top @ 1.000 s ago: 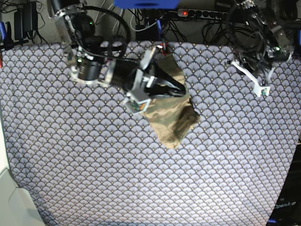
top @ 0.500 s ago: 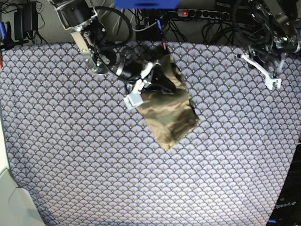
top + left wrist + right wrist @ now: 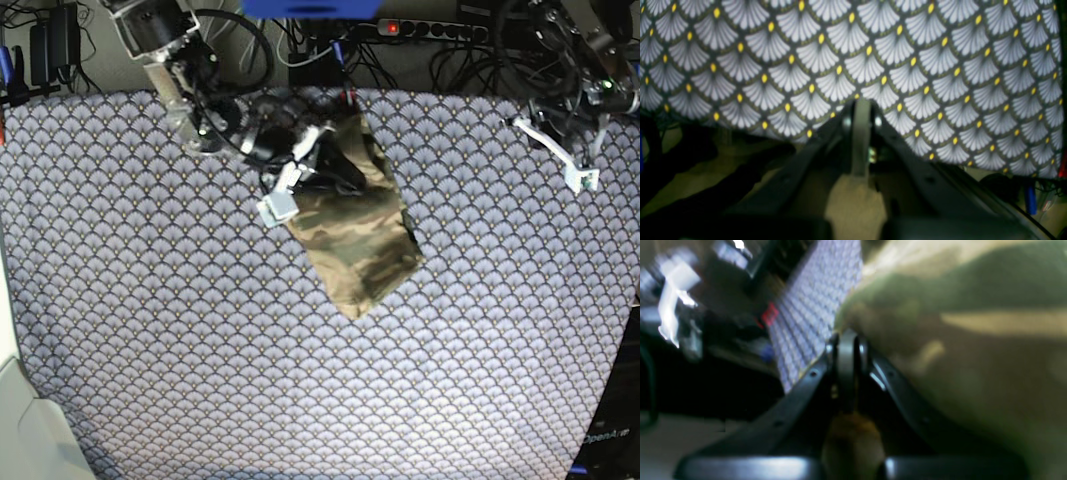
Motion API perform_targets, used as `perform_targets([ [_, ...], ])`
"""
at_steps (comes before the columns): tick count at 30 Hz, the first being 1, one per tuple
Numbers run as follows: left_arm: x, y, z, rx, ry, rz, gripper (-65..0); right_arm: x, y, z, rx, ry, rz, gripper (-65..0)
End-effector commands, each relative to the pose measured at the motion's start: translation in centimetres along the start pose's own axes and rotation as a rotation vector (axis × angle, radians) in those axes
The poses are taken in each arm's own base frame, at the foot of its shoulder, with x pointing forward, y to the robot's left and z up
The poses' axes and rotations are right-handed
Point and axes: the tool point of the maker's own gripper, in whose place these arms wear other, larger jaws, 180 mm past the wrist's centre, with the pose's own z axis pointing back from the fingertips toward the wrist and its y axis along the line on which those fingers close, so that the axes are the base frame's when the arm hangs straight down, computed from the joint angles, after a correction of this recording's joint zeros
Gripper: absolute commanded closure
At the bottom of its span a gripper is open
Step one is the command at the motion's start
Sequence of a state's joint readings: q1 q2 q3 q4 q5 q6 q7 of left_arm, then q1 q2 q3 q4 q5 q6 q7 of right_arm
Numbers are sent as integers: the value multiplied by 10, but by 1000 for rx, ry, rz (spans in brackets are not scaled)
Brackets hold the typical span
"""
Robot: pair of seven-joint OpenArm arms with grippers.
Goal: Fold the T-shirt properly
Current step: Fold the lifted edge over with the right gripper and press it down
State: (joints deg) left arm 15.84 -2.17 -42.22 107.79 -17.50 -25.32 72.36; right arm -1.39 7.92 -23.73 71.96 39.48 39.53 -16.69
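Note:
The T-shirt (image 3: pixel 362 235), in camouflage print, lies folded into a narrow slanted bundle near the table's far middle. It also fills the right side of the right wrist view (image 3: pixel 957 346). My right gripper (image 3: pixel 348 176) is moving above the bundle's upper part. Its jaws (image 3: pixel 846 340) are pressed together and show camouflage cloth at their tips. My left gripper (image 3: pixel 550 126) hovers off at the far right corner. It is shut and empty (image 3: pixel 862 104) above the tablecloth.
The purple scallop-patterned tablecloth (image 3: pixel 200 330) covers the whole table (image 3: pixel 840 50). Cables and a power strip (image 3: pixel 430 30) run behind the far edge. A pale object (image 3: pixel 25 430) sits at the front left corner.
My right arm has moved down, uncovering most of the folded T-shirt. My left arm has shifted slightly to the right.

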Motion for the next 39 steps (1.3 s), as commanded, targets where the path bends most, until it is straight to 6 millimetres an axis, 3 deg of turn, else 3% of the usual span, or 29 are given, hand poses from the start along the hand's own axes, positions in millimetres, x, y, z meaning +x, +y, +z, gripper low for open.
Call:
perform_targets([
  [1,7,2,5,6,-27,-14,-9,25,12,-1,37,-42,55,0],
  [6,7,2,4,6,-26,-13,-9,76,44,-3,106,-17,264,0],
  [11,0,3,5,8,-9,-14,-9,112,49,-19,120,2,362,0],
  [14,-2,1,4,3,-7,-11,-9,124,42,-29,112,10,373,0],
  [23,-9,-4,3,-8,6,-3,-9,112,-27,-55,18,69,200,0],
  [33,-7,-4,3,-9,3,-3,-9,27,-43,-72,12,159,63,0],
  [36,-7,-4,3,-10,3,-2,-9,29,-41,-72,17,157,70,0],
  [39,-7,-4,3,-10,3,-2,-9,44,-36,-72,32,132,109,0],
])
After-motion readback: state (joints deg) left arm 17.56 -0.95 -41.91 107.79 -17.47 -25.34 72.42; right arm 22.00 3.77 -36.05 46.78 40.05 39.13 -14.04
